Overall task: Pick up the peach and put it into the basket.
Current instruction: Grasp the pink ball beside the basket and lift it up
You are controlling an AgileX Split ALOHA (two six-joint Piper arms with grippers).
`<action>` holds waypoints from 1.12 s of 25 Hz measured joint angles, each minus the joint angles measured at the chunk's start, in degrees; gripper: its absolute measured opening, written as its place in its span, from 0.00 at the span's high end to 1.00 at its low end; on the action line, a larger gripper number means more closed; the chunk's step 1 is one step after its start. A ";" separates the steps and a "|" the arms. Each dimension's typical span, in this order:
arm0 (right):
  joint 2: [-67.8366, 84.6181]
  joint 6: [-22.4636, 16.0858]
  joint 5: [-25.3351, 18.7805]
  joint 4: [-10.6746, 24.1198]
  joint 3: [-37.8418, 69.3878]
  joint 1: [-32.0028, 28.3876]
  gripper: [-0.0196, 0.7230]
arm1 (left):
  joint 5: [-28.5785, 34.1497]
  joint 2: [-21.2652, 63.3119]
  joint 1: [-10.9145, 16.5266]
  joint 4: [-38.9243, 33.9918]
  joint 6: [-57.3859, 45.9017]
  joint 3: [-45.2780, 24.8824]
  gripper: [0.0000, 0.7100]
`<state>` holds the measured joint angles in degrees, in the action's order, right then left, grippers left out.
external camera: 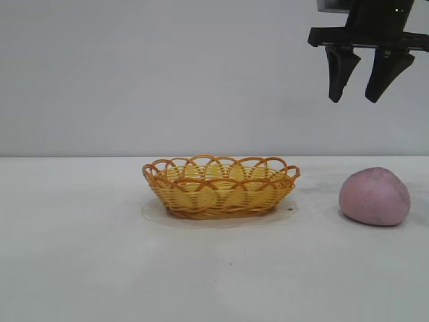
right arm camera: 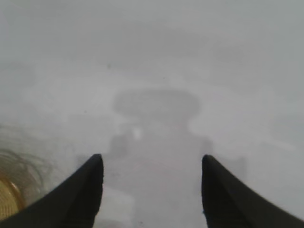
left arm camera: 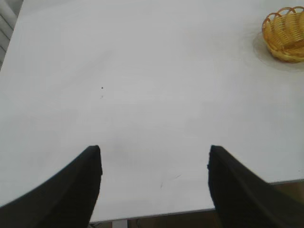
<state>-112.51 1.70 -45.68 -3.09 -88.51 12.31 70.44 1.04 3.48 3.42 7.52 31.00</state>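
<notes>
The pink-mauve peach [external camera: 374, 196] lies on the white table at the right. The yellow wicker basket [external camera: 221, 186] with its orange looped rim stands at the table's middle and is empty. My right gripper [external camera: 354, 99] hangs open and empty high above the peach, slightly to its left. In the right wrist view its open gripper [right arm camera: 152, 164] points at blurred grey table; a basket edge [right arm camera: 7, 199] shows, the peach does not. My left gripper [left arm camera: 154, 154] is open and empty over bare table, far from the basket [left arm camera: 286, 34]; it is out of the exterior view.
The white table [external camera: 80, 255] stretches around the basket. Its near edge [left arm camera: 190, 212] shows in the left wrist view just below the left fingers. A plain grey wall stands behind.
</notes>
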 joint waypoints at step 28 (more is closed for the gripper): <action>0.20 0.19 -5.05 0.24 0.00 0.00 0.46 | -5.53 0.05 0.00 1.58 3.50 -2.88 0.40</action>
<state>-112.32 1.90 -50.73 -2.85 -88.51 12.31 64.92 1.09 3.48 5.00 11.02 28.12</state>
